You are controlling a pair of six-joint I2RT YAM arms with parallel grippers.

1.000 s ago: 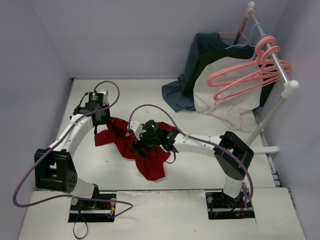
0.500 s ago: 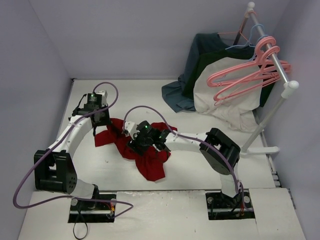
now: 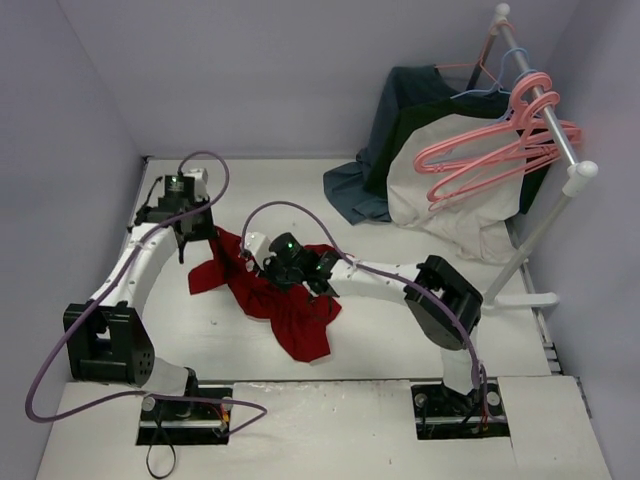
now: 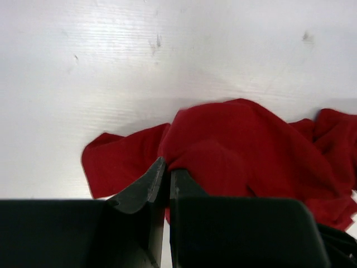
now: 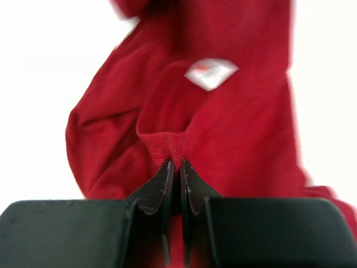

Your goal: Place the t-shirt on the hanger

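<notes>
Garment: the t-shirt (image 3: 300,330) lies crumpled on the table (image 3: 400,330) between the two arms, well apart from the rail (image 3: 540,95) at the far right.
Collar: the neck label (image 5: 211,72) faces up, and the ribbed collar edge (image 5: 170,145) sits just below it in the right wrist view.
Right gripper (image 5: 174,163): fingers pressed together, pinching the ribbed collar edge.
Left gripper (image 4: 167,164): fingers pressed together on a raised fold at the shirt's left side. Which part of the shirt that fold belongs to cannot be told.
Hanger: the hanger (image 3: 490,150) hangs among several alike on the rail, not yet touched.
Step in hand, judged: securing two holds so the shirt can be lifted and spread.
Conduct advised: lift both arms together and slowly, and draw them apart only until the cloth hangs flat. Confirm that the neck opening is free before approaching the rail.
Risk, judged: the right hold takes only a thin bite of rib, so a sharp pull may strip it out. The left hold may have caught more than one layer, which would keep the body bunched.
</notes>
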